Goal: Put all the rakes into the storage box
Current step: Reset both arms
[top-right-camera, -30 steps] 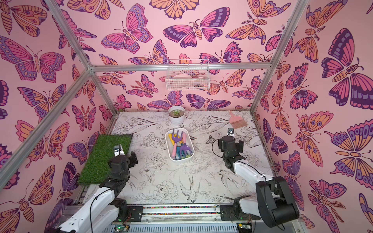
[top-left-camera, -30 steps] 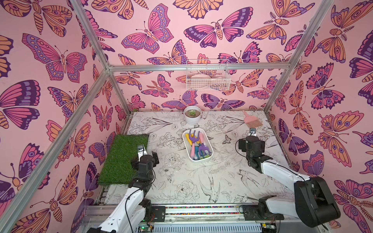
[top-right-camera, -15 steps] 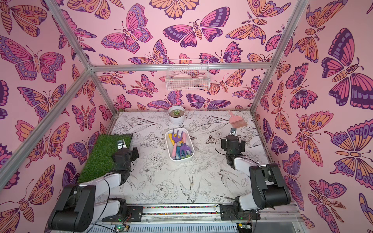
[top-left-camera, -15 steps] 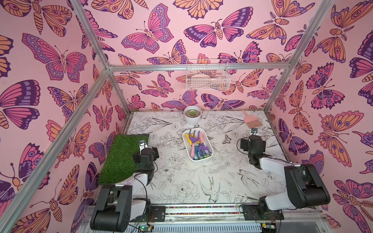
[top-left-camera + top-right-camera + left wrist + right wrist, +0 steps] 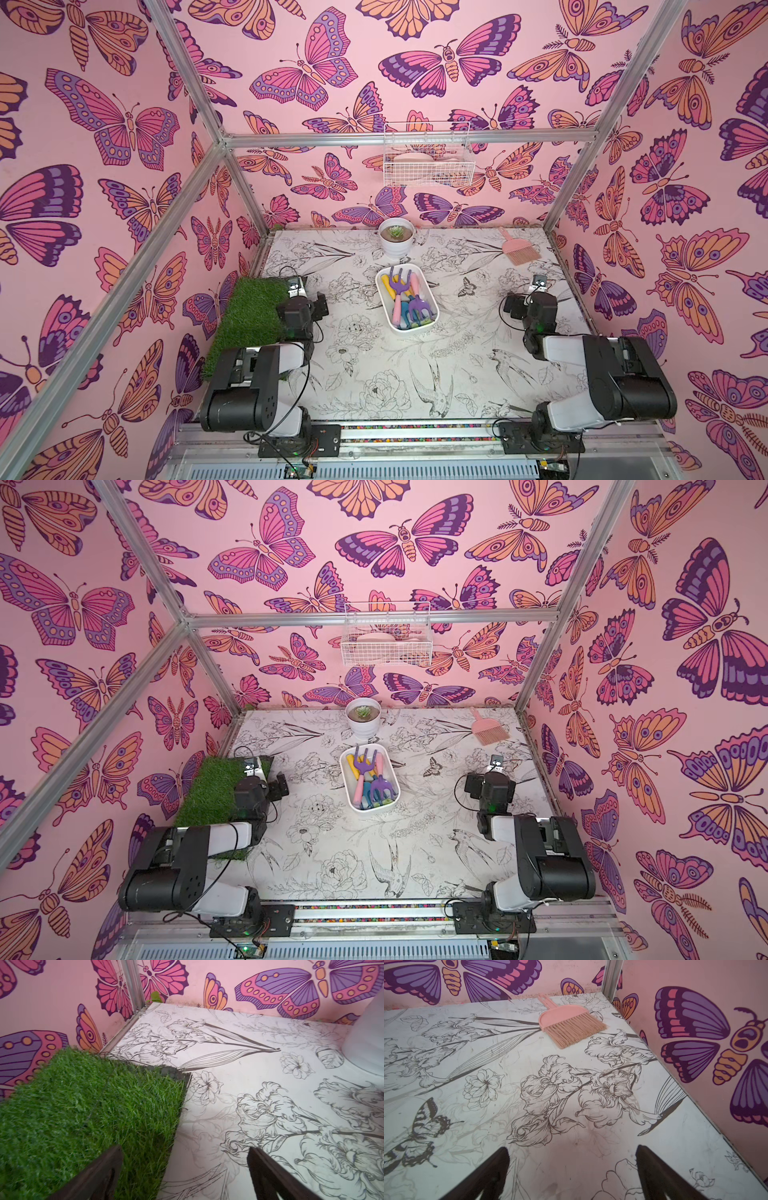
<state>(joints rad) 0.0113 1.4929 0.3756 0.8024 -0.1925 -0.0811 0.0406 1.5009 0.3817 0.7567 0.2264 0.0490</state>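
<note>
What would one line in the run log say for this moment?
rake: inside storage box | left gripper: open, empty | right gripper: open, empty | both grippers: apart from box

Left wrist cam only gets a blurry sliver of the plant pot point(image 5: 365, 1043), ahead-right of the left gripper point(image 5: 185, 1148), rest cropped. Fingers on the right gripper point(image 5: 572, 1147) run offscreen too. In the storage box point(image 5: 417, 328) the tools point(image 5: 405, 299) overlap, lower ones buried.

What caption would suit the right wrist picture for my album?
Open right gripper over the flower-printed table, pink brush lying near the corner.
</note>
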